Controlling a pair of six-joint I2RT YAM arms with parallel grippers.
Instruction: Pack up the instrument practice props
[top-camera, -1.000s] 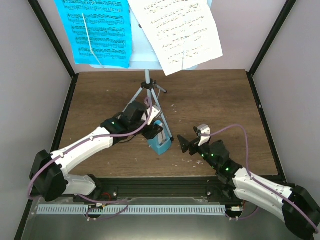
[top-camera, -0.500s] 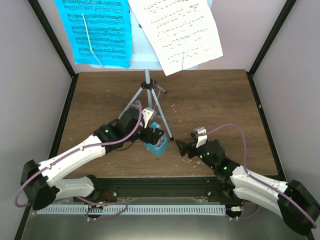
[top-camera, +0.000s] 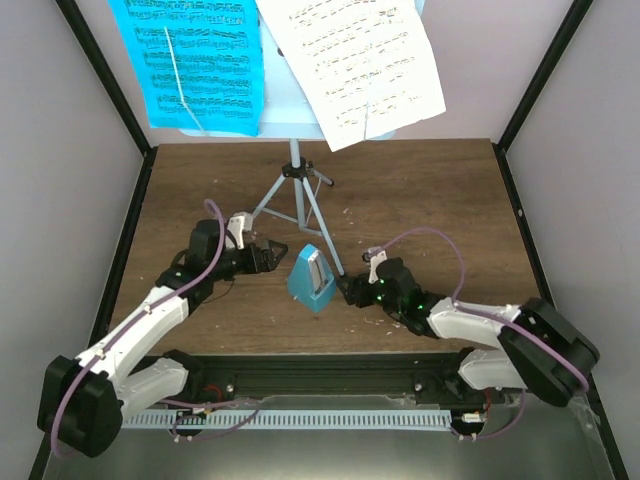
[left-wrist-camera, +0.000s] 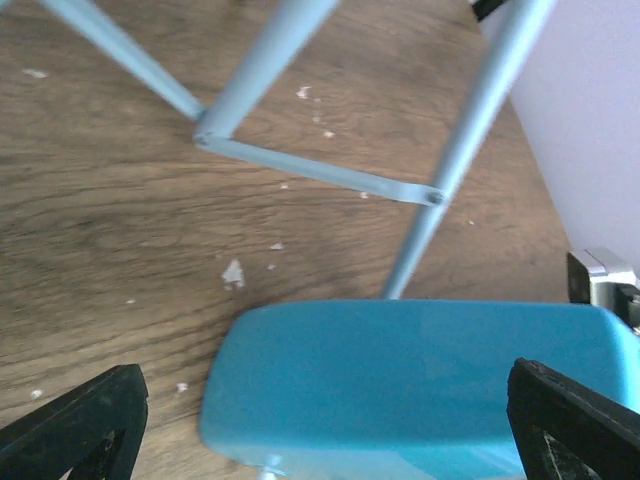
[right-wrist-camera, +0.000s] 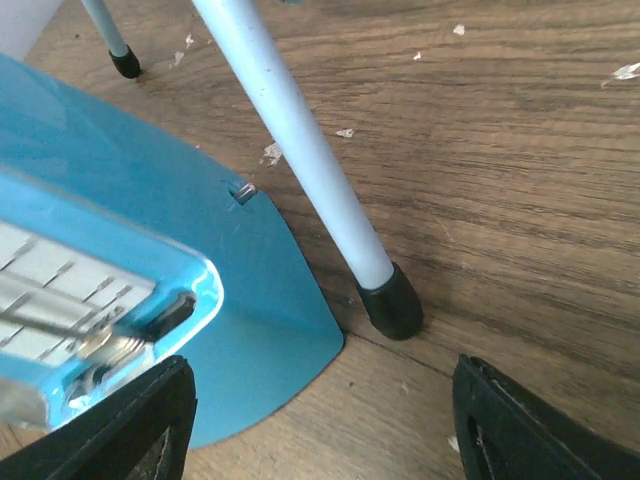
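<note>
Left fingers (left-wrist-camera: 80, 420) and right fingers (right-wrist-camera: 130, 420) wide apart, empty, beside metronome (top-camera: 310, 278)

Left arm reaches forward from its base, wrist turned inward, the left gripper (top-camera: 272, 256) pointing right with jaws spread wide, holding nothing. Right arm lies low, stretched out leftward, the right gripper (top-camera: 347, 290) pointing left, jaws likewise wide apart and empty. The two grippers face each other, a gap between them.
</note>
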